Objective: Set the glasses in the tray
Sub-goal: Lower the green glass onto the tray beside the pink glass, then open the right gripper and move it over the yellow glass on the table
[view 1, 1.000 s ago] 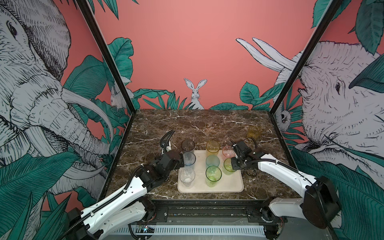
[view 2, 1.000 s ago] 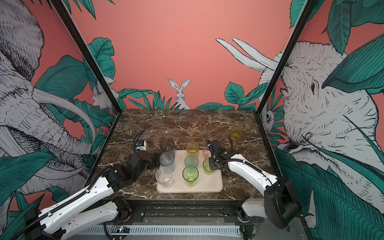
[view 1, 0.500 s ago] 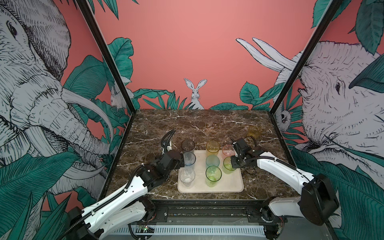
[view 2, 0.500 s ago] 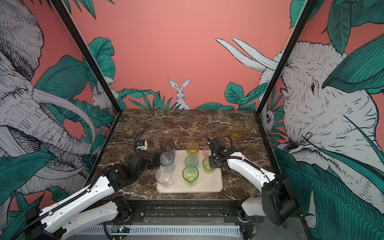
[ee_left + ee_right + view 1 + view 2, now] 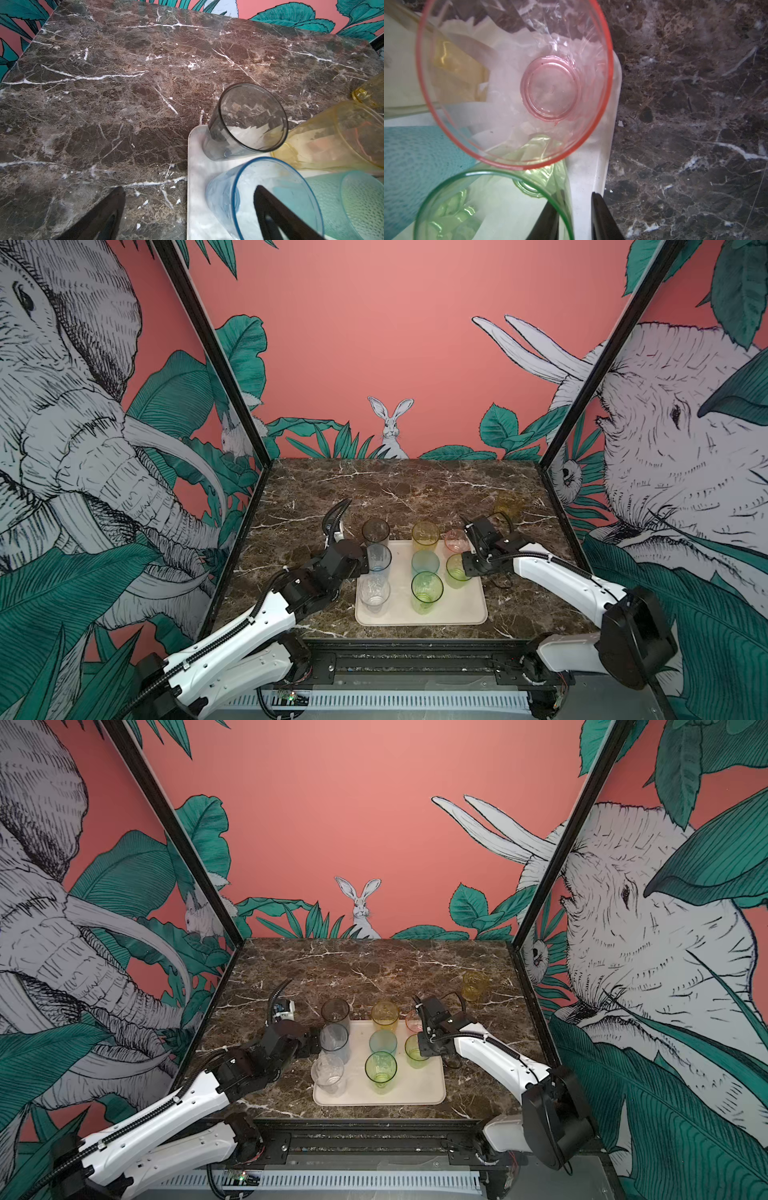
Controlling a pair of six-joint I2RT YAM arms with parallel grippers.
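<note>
The cream tray (image 5: 457,610) holds several glasses: smoky grey (image 5: 375,531), blue (image 5: 379,558), clear (image 5: 374,593), amber (image 5: 425,536), teal (image 5: 425,562), tall green (image 5: 427,591), pink (image 5: 456,540) and short green (image 5: 457,570). Another amber glass (image 5: 508,504) stands on the marble at the far right. My right gripper (image 5: 572,199) straddles the short green glass's (image 5: 492,207) rim, jaws parted, the outer finger clear of the wall. My left gripper (image 5: 190,187) is open wide, one finger above the blue glass (image 5: 259,199), the other over the marble.
The brown marble table (image 5: 399,489) is bare behind the tray but for the lone amber glass. Printed walls close it in on the left, back and right. The pink glass (image 5: 517,83) stands close beside the short green one.
The right gripper's jaws have parted on the short green glass's rim, letting go of it. The left arm and the glasses have not moved.
</note>
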